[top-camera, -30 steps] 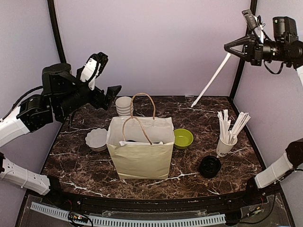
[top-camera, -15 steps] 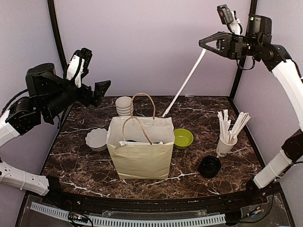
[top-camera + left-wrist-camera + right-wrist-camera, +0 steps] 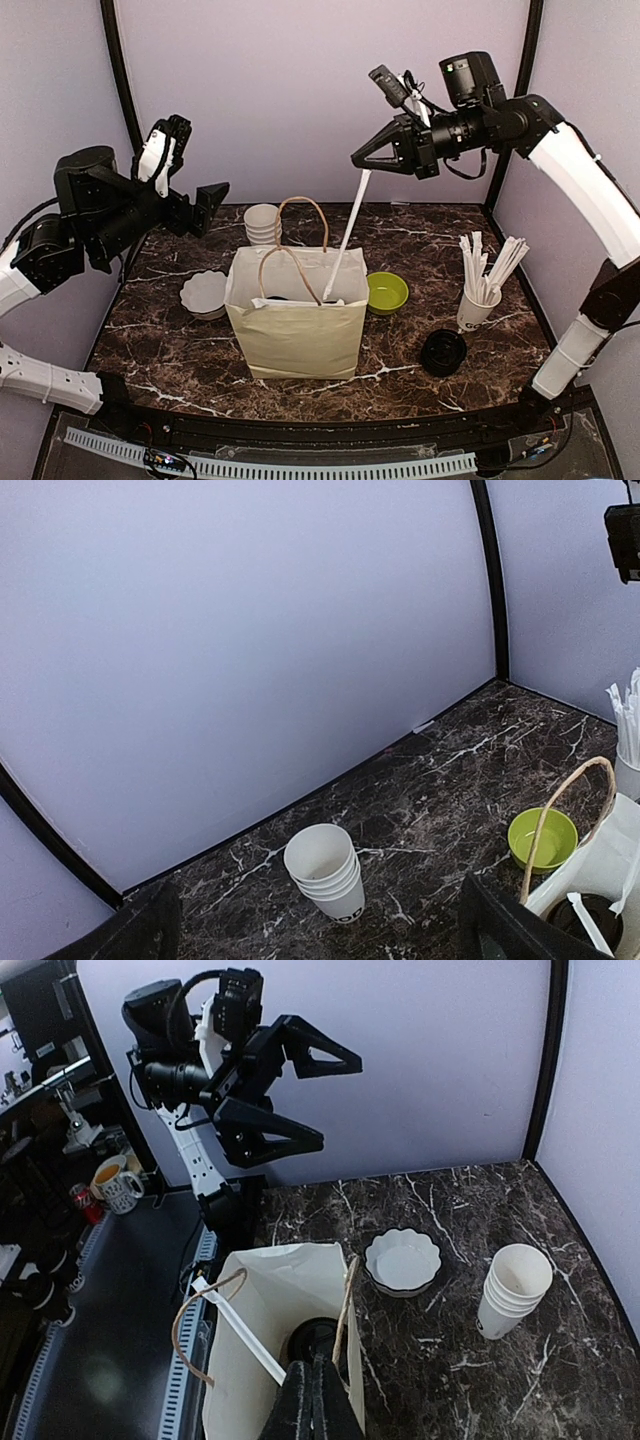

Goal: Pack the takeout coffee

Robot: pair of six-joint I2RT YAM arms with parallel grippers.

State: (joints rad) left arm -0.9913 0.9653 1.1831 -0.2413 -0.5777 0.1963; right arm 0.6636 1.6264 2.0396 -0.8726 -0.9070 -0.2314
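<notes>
A cream paper bag point(image 3: 300, 335) with twine handles stands open mid-table. Inside it shows the black lid of a takeout coffee point(image 3: 322, 1332), also glimpsed in the left wrist view as a dark lid point(image 3: 592, 920). My right gripper point(image 3: 362, 163) hovers high above the bag's right side, shut on a long white stick point(image 3: 345, 235). The stick point(image 3: 240, 1330) slants down so that its lower end reaches the bag's mouth. My left gripper point(image 3: 200, 160) hangs open and empty at the far left, above the table, its black fingers point(image 3: 150, 930) wide apart.
A stack of empty lidless white cups point(image 3: 262, 222) stands behind the bag. A white fluted dish point(image 3: 204, 292) lies left of it, a lime-green bowl point(image 3: 387, 291) right. A cup bristling with white sticks point(image 3: 478, 300) and a black lid point(image 3: 443, 352) sit front right.
My right arm has swung left and down with the stick, bringing its lower end from the back right to the bag's mouth. The left arm drew back slightly and stays open.
</notes>
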